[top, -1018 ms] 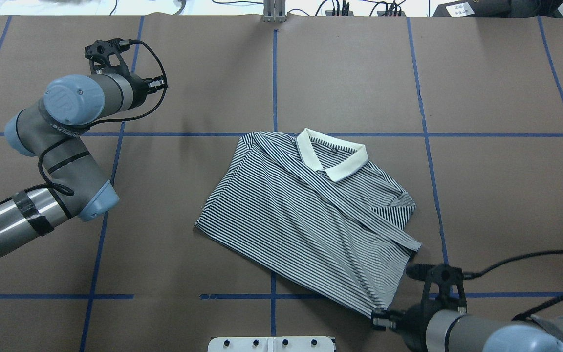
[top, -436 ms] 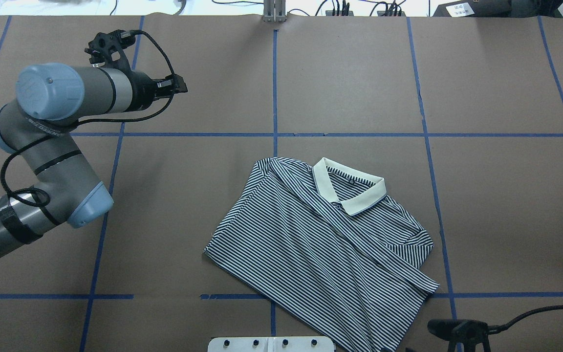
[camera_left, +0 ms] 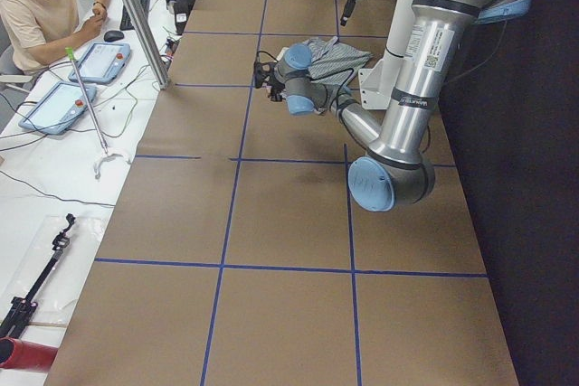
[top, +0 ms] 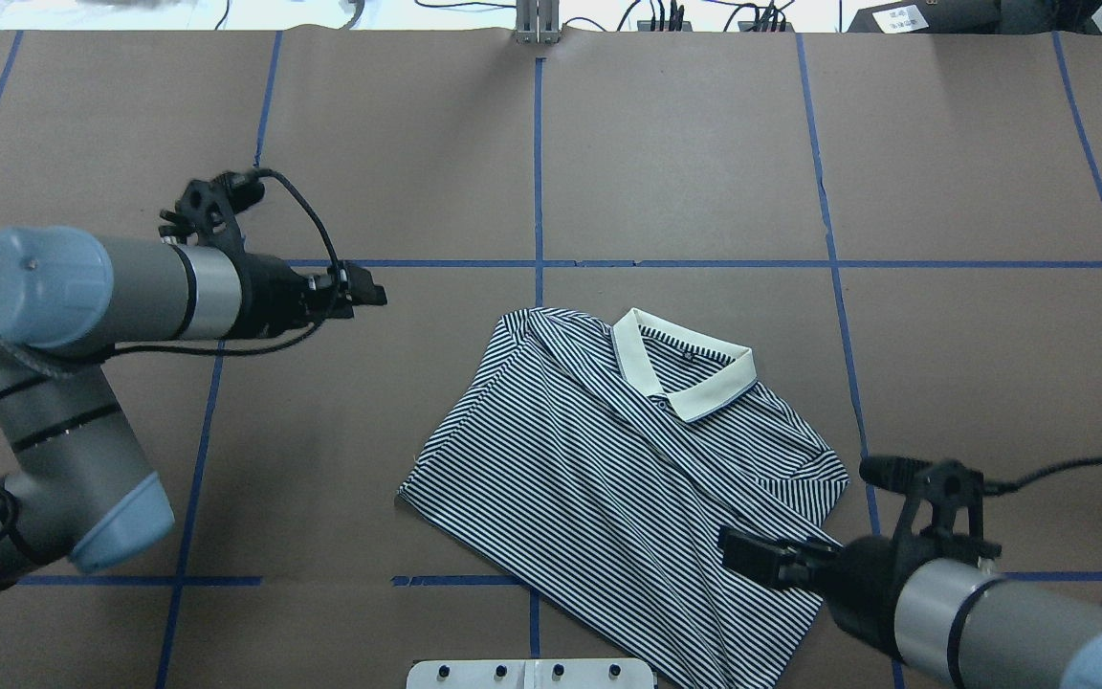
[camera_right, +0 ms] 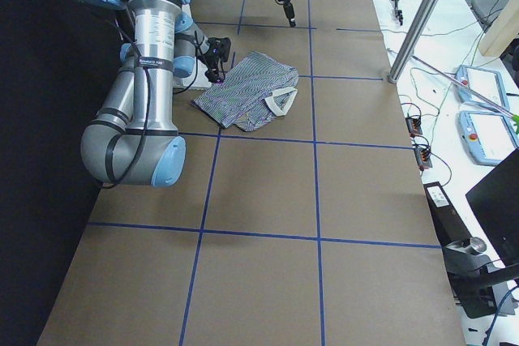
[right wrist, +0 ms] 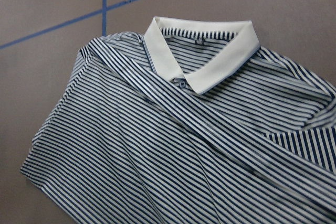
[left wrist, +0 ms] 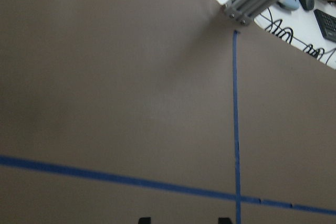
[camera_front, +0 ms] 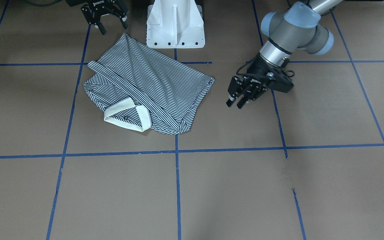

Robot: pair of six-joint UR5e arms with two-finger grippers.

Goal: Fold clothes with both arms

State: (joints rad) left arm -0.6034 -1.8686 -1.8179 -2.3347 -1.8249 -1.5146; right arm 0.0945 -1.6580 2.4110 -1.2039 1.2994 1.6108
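Observation:
The striped polo shirt lies folded on the brown table, its cream collar on the far side. It also shows in the front view and fills the right wrist view. My right gripper hovers over the shirt's near right corner; in the front view it is open and empty, beside the hem. My left gripper is open and empty, above bare table to the left of the shirt, well apart from it. Its fingertips stand apart.
The white pedestal base stands at the table's near edge, right beside the shirt's hem. Blue tape lines grid the table. An aluminium post stands at the far edge. An operator sits beyond the far side.
The shirt slid toward the robot, then stayed put. My right gripper, at its near hem corner before, now hovers open over it. My left gripper swung from the far left toward the shirt.

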